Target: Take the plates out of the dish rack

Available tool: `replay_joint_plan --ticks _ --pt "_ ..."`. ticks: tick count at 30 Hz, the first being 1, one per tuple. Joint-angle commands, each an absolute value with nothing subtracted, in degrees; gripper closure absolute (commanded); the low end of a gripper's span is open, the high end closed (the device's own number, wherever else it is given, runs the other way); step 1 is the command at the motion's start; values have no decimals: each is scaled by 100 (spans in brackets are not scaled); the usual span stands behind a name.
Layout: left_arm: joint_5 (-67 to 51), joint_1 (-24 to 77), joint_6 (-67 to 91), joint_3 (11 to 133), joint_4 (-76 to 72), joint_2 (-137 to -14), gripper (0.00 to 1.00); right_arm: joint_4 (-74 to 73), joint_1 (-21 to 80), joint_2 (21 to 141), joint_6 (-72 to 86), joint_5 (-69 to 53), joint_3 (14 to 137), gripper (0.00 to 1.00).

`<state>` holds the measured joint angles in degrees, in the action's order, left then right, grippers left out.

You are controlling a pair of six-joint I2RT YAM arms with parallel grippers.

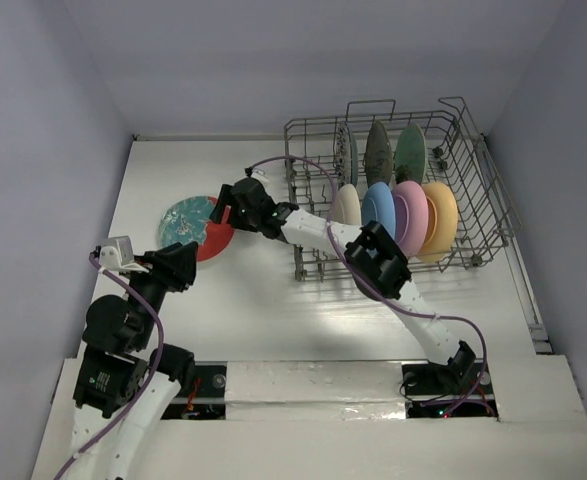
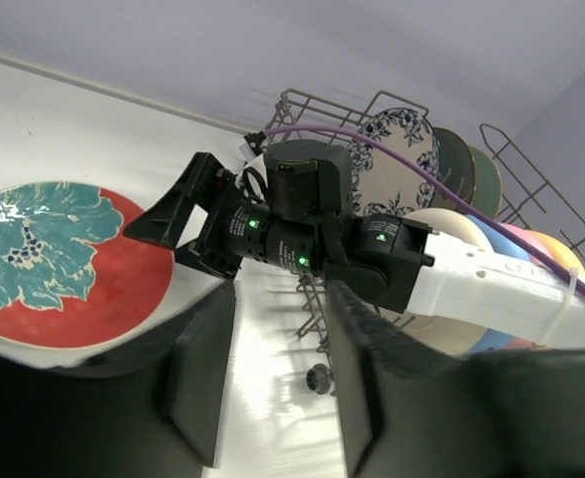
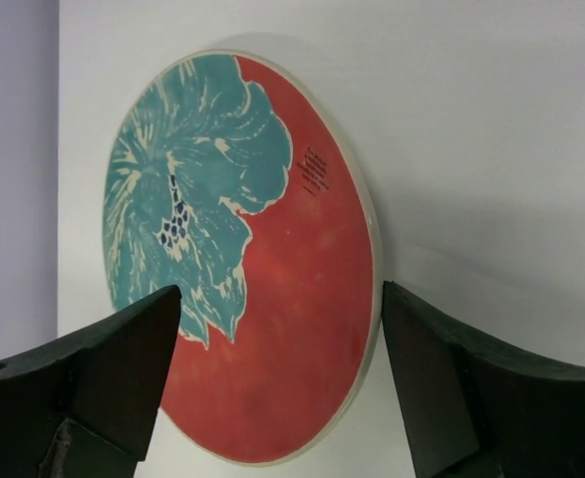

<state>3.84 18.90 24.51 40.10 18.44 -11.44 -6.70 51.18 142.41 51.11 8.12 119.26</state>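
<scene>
A red plate with a teal flower (image 1: 186, 226) lies flat on the table left of the dish rack (image 1: 476, 205); it also shows in the left wrist view (image 2: 63, 259) and the right wrist view (image 3: 272, 299). My right gripper (image 1: 218, 212) is open just above the plate's right edge, its jaws (image 3: 277, 339) wide and empty. My left gripper (image 1: 185, 262) is open and empty (image 2: 277, 339), raised well above the table by the plate's near edge. In the rack stand a cream plate (image 1: 346, 205), a sky blue plate (image 1: 378, 207), a pink plate (image 1: 411, 215), an orange-yellow plate (image 1: 441, 220), a blue-white floral plate (image 1: 347, 152), a grey-brown plate (image 1: 378, 152) and a green plate (image 1: 410, 150).
The right arm (image 1: 383, 262) reaches across in front of the rack's near left corner. Walls close the table at the back and on both sides. A small rack wheel (image 2: 318, 378) sits on the table ahead of the left fingers.
</scene>
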Motion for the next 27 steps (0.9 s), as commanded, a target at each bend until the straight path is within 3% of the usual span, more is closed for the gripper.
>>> replay_joint_plan --ticks 1,6,9,13,14,16,23,25,27 --pt "316 1872 2452 3982 1512 -1134 61 -606 5150 13755 4826 958 12331 14" --pt "299 1872 2426 3999 1468 -1125 36 -862 5150 13572 4527 1037 12543 11" --pt "334 1872 2365 4008 1407 -1116 28 -459 5150 13150 4387 1072 12026 20" --pt "325 1872 2329 3973 1336 -1169 26 -492 5150 12421 3956 1212 11970 53" --pt "334 1872 2329 3964 1336 -1169 27 -536 5150 12288 3842 1248 11971 81" --pt "325 1872 2329 3929 1327 -1151 32 -746 5150 11999 3421 1588 11971 100" --pt "220 1872 2312 3850 1275 -1028 34 -1950 4388 10479 2121 2802 11357 100" --pt "193 1872 2303 3832 1248 -1028 34 -2424 4211 10328 1777 3677 11294 99" --pt "141 1872 2294 3815 1213 -1011 34 -2976 4018 10301 1382 4041 11433 86"
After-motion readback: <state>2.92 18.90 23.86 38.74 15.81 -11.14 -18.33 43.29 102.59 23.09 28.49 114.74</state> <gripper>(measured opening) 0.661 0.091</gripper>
